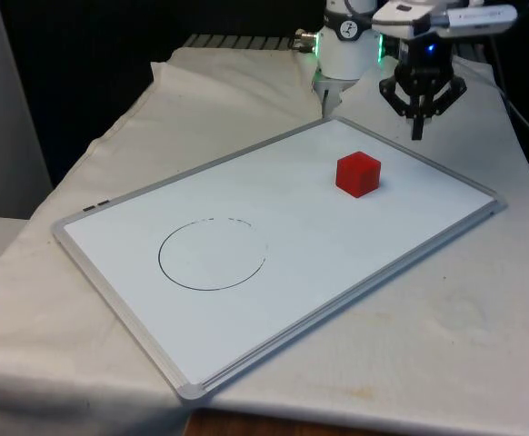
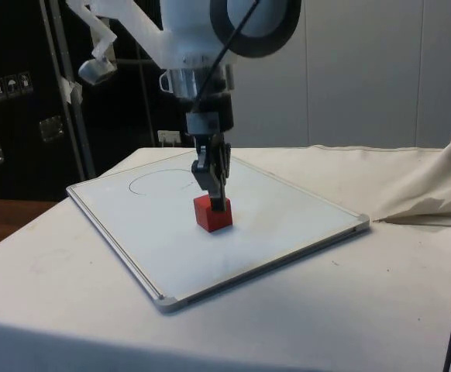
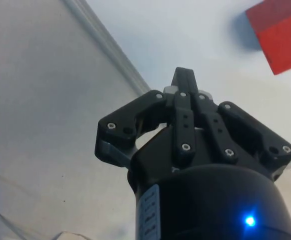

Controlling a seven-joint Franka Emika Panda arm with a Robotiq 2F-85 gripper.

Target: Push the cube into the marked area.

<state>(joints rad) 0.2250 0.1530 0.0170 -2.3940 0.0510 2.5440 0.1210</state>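
Nearest on the white cloth (image 1: 483, 345) lies the whiteboard (image 1: 201, 359), set askew so that one corner comes toward the near edge of the table and its long sides run from the front view's left-near toward the right-far. On its near-left half a thin dark circle (image 1: 212, 254) is drawn, the line broken along its far arc.

Farther along, on the board's far-right part, sits the red cube (image 1: 357, 173), flat on the surface and well apart from the circle. Being a cube it has no long axis; it is turned so that one vertical edge faces the front camera, its faces roughly in line with the board's sides.

Beyond it, over the board's far edge, hangs the black gripper (image 1: 418, 134), pointing straight down. Its fingers (image 3: 184, 92) are pressed together into one narrow tip, clenched on nothing. From the front the tip stands behind and to the right of the cube, with a gap between them. From the side the gripper (image 2: 212, 186) overlaps the cube (image 2: 212, 213), so contact cannot be judged there; the wrist view shows the cube (image 3: 281, 40) clear of the fingertips.
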